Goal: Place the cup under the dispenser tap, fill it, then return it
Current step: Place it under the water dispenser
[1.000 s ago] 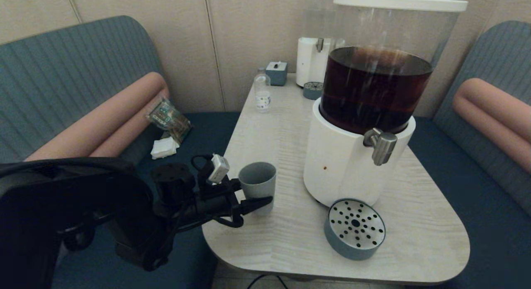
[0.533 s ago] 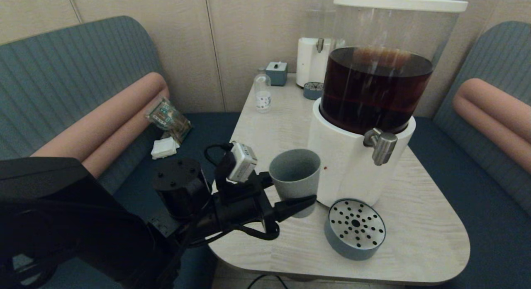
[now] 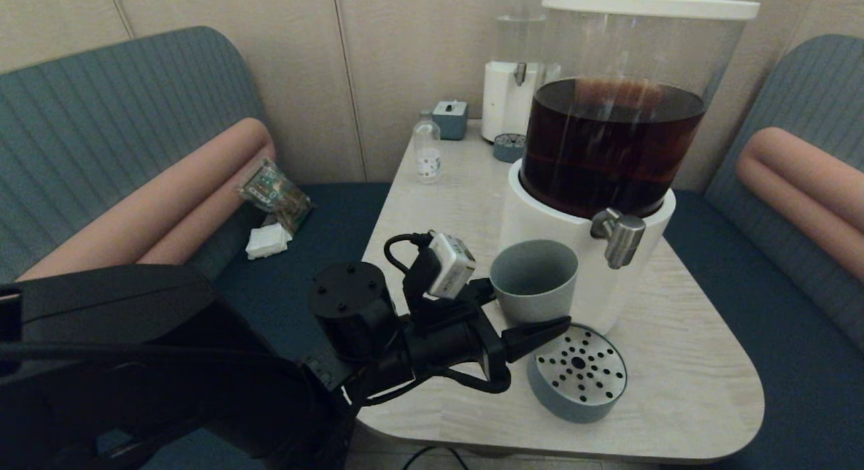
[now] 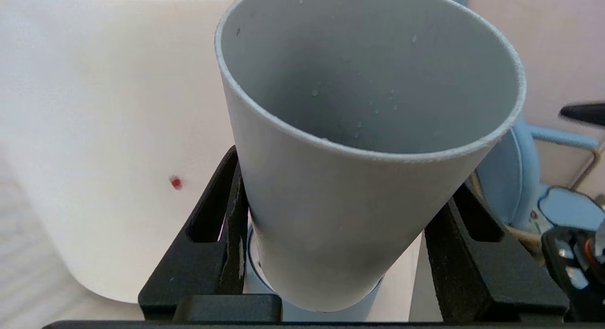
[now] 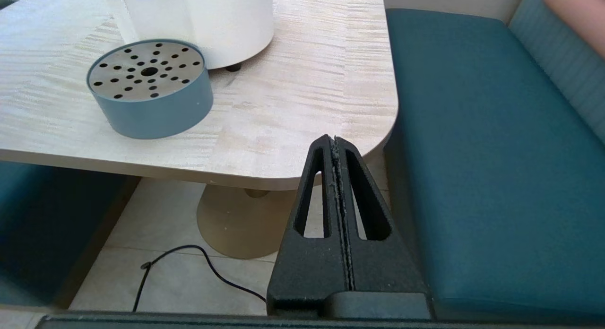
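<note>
- Risk: the cup (image 3: 533, 279) is held left of the dispenser tap (image 3: 622, 239) and not yet beneath it; if the tap is opened with the cup short of the spout, the dark liquid likely goes onto the drip tray (image 3: 578, 373) or the table (image 3: 682, 382).
- Risk: the cup sits close to the dispenser's white base (image 3: 560, 254); sliding right could knock the rim into the base or the spout and twist the cup in the grip.
- Risk: tapered, smooth walls, pinched low on the body; added liquid weight may let it slip down or tilt.
- Left hand (image 3: 523, 318) pinches the cup from both sides, fingers (image 4: 215, 234) pressed on the lower wall; cup is off the table, over the left edge of the drip tray.
- Right hand (image 5: 336, 211) parked off the near right table corner, fingers pressed together, holding nothing.
- Cup look: plain matte grey-blue tumbler, no handle, wider at the mouth, roughly upright, empty, a few tiny droplets or specks on the inner wall, slightly rough rim.
</note>
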